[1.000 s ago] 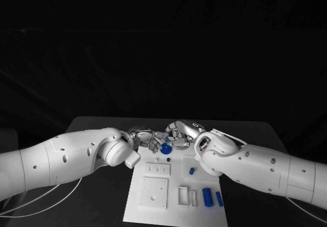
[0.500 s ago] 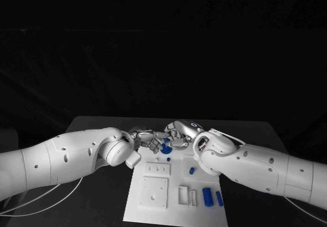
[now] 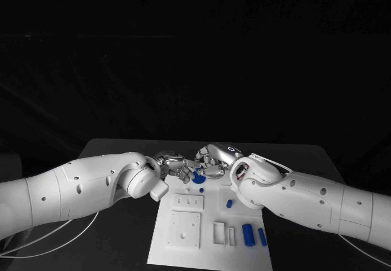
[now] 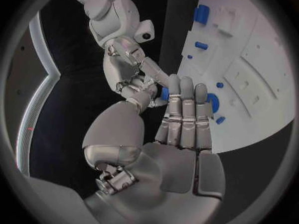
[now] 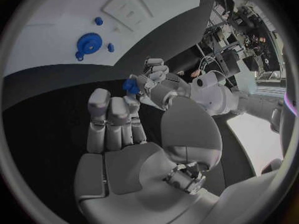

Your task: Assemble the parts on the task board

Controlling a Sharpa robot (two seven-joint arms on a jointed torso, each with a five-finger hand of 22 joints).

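Note:
My left hand (image 3: 169, 164) and right hand (image 3: 214, 161) meet fingertip to fingertip just above the far end of the white task board (image 3: 204, 254). Between them is a small blue part (image 3: 198, 167). In the left wrist view the part (image 4: 164, 93) sits at my left hand's (image 4: 182, 119) fingertips, with the right hand (image 4: 127, 67) reaching onto it. In the right wrist view the part (image 5: 131, 85) lies between the right hand (image 5: 115, 129) and the left hand (image 5: 156, 74). Only the right hand pinches it. A blue gear (image 3: 198, 178) lies on the board under them.
More blue parts lie on the board: a short one (image 3: 230, 204) mid-right and two longer ones (image 3: 247, 235) (image 3: 261, 237) at the near right. White raised blocks (image 3: 185, 228) stand on its left half. Black table (image 3: 114, 237) surrounds the board.
Almost nothing: both hands stay together over the board's far end, and the small blue part shows a little more between the fingertips.

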